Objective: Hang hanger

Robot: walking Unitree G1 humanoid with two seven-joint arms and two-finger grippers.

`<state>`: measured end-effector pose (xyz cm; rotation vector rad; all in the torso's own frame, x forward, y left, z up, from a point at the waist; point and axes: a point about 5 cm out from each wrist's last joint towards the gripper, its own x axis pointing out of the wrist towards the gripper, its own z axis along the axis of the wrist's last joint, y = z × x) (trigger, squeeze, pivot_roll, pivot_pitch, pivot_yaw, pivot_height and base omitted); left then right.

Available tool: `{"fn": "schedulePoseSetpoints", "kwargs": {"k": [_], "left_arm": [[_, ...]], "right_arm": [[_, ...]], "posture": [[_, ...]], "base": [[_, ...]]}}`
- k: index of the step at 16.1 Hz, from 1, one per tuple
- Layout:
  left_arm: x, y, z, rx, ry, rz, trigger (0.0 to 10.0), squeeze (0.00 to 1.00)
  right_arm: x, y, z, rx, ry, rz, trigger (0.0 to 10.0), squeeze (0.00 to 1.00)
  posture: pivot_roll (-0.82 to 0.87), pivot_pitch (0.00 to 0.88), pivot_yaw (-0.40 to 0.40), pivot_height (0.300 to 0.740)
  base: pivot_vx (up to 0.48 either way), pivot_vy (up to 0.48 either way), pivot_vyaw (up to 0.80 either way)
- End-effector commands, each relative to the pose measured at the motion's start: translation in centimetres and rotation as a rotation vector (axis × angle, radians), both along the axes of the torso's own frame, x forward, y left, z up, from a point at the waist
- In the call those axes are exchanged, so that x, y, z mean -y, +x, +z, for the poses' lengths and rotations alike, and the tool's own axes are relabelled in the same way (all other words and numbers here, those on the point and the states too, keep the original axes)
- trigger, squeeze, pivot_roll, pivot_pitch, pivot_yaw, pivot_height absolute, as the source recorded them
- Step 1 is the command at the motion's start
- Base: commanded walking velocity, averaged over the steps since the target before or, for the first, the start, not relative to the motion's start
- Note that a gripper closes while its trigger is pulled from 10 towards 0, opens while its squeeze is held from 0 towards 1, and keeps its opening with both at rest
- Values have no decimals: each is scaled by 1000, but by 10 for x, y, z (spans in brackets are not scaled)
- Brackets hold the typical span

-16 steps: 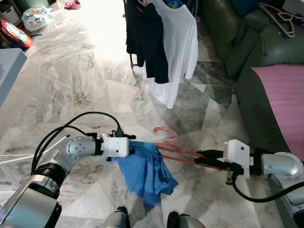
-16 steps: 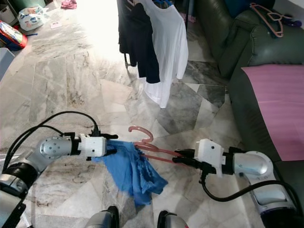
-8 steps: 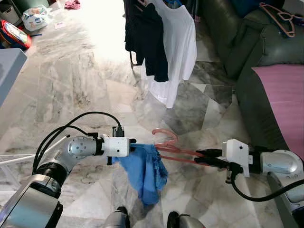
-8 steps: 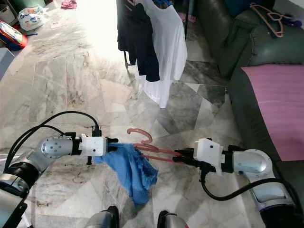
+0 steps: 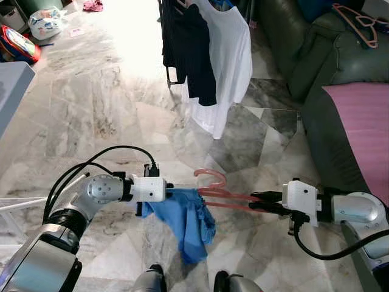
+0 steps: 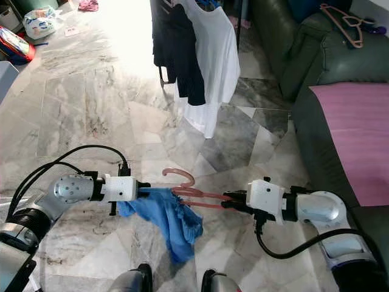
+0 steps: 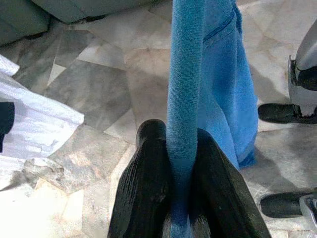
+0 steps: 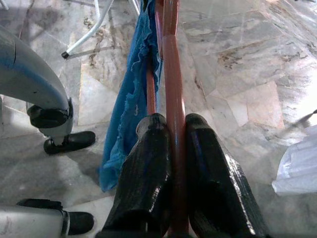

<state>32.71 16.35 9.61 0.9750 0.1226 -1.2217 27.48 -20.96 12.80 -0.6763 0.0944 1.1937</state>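
A pink hanger (image 5: 214,185) is held level above the marble floor, its hook pointing up and away from me. My right gripper (image 5: 260,201) is shut on the hanger's right end; in the right wrist view the pink bar (image 8: 174,148) runs between the black fingers (image 8: 148,173). A blue garment (image 5: 187,222) droops from the hanger's left side. My left gripper (image 5: 169,194) is shut on a stretched edge of that blue cloth (image 7: 184,99), pinched between its fingers (image 7: 143,198).
A clothes rack ahead carries a white shirt (image 5: 226,61) and a dark garment (image 5: 196,55). A green sofa (image 5: 316,61) with a pink cloth (image 5: 361,134) stands on the right, more pink hangers (image 5: 358,21) on its back. My feet (image 5: 188,281) are below.
The blue garment has bunched narrower and hangs closer under the hanger. Both grippers keep their grip; the hanger sits about where it was in view.
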Motion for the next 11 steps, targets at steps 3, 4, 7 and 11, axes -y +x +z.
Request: {"fn": "schedulePoseSetpoints", "kwargs": {"k": [3,4,7,11], "left_arm": [[-3,-5,-9,-56,16,3,0,0],[-3,-5,-9,-58,12,8,0,0],[-13,-4,-9,-53,4,65,0,0],[-19,-4,-8,-50,7,85,0,0]], "right_arm": [[2,5,5,-53,37,-20,10000,1000],[3,5,5,-55,25,-19,10000,1000],[21,10,15,-46,-70,-47,10000,1000],[35,15,26,-28,-110,-91,10000,1000]], "posture": [[13,228,36,740],[14,227,35,740],[19,229,29,740],[17,228,25,740]], "base": [[0,0,0],[0,0,0],[0,0,0],[0,0,0]]}}
